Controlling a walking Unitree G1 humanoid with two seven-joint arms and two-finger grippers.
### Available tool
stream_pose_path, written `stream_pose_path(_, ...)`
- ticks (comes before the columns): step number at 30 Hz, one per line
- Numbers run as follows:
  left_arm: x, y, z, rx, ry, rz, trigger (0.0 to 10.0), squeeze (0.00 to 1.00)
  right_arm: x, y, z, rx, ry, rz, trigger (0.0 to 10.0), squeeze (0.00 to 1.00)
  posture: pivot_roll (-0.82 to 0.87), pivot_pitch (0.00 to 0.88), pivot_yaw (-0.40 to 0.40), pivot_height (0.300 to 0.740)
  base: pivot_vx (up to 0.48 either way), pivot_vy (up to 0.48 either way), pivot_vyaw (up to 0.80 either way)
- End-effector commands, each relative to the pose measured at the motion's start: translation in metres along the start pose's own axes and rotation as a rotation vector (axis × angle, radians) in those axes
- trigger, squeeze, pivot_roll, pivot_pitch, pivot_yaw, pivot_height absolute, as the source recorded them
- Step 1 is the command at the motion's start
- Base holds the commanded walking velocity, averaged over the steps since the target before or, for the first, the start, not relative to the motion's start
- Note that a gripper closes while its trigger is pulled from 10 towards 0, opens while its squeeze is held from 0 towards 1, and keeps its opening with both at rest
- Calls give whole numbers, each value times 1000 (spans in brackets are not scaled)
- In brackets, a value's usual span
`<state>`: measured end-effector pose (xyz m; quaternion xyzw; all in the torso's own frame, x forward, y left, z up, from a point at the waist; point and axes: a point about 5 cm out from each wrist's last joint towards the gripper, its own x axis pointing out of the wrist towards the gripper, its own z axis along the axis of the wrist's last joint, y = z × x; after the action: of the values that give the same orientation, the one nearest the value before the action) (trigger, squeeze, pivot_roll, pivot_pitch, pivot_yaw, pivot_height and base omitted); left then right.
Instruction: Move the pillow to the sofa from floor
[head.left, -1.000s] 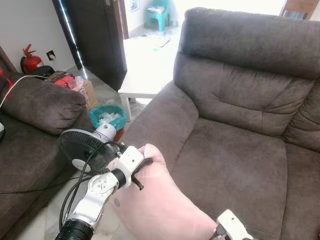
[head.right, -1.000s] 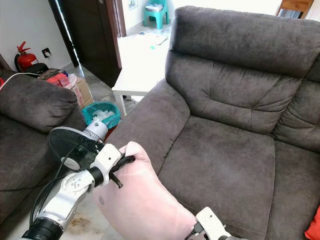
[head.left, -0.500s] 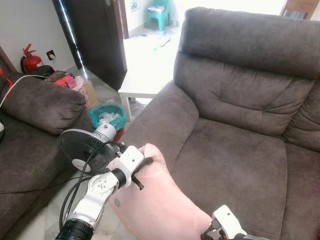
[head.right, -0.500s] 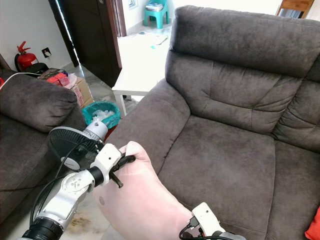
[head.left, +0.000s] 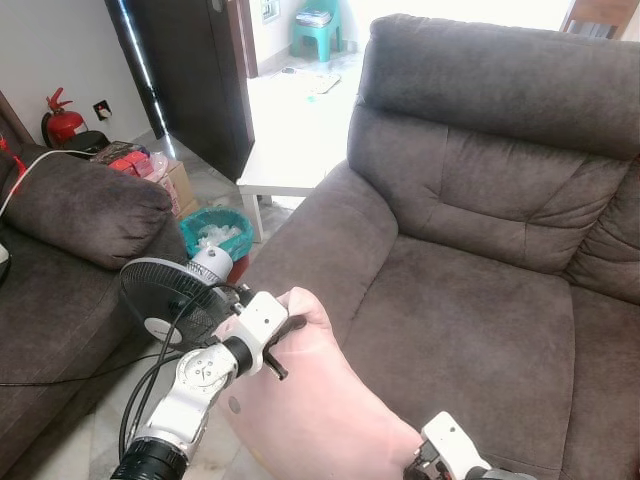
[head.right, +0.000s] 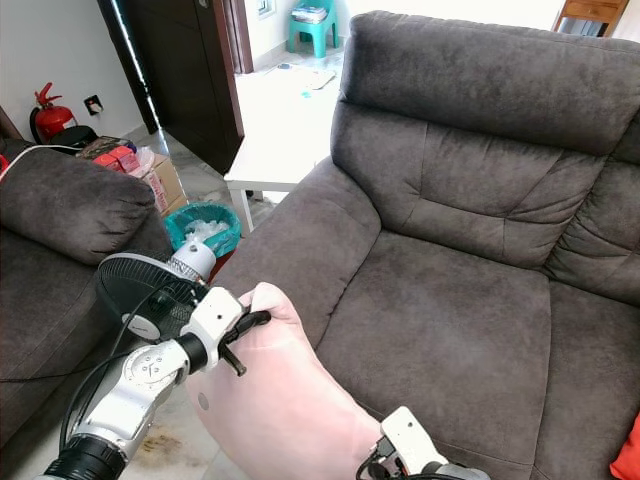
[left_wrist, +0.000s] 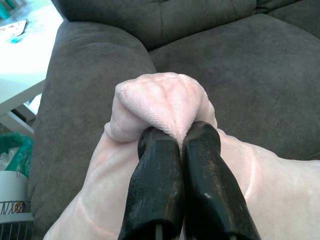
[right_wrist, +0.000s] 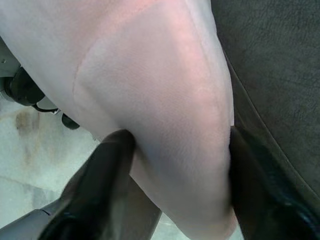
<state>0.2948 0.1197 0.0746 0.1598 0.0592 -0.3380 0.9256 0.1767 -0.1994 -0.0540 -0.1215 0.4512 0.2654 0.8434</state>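
We hold the pink pillow (head.left: 310, 400) up off the floor, just in front of the sofa (head.left: 470, 300) seat. Our left pincer (left_wrist: 179, 145) pinches a top corner tight. Our right pincer (right_wrist: 175, 150) grips the pillow's other end between wide fingers. We think the next step is lifting it over onto the seat, then letting go.

Bright daylight glares through the doorway (head.left: 300, 70) — views sharp.

The left arm (head.left: 190, 395) is silver metal with a round joint disc, a white wrist block and looping black cables (one ribbed black cuff below). Both grippers' fingers (left_wrist: 152, 185) are long, matte black and scuffed.
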Motion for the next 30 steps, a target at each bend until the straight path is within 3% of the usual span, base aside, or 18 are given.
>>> stream_pose_path(1, 3, 12, 21, 47, -92, 36, 10000, 0, 0, -1, 0, -25, 9, 2, 0, 0, 9, 4, 9, 740, 0, 0, 0)
stream_pose_path(30, 4, 9, 20, 44, -90, 26, 10000, 0, -3, -15, 18, -12, -73, -59, 0, 0, 10, 18, 8, 740, 0, 0, 0)
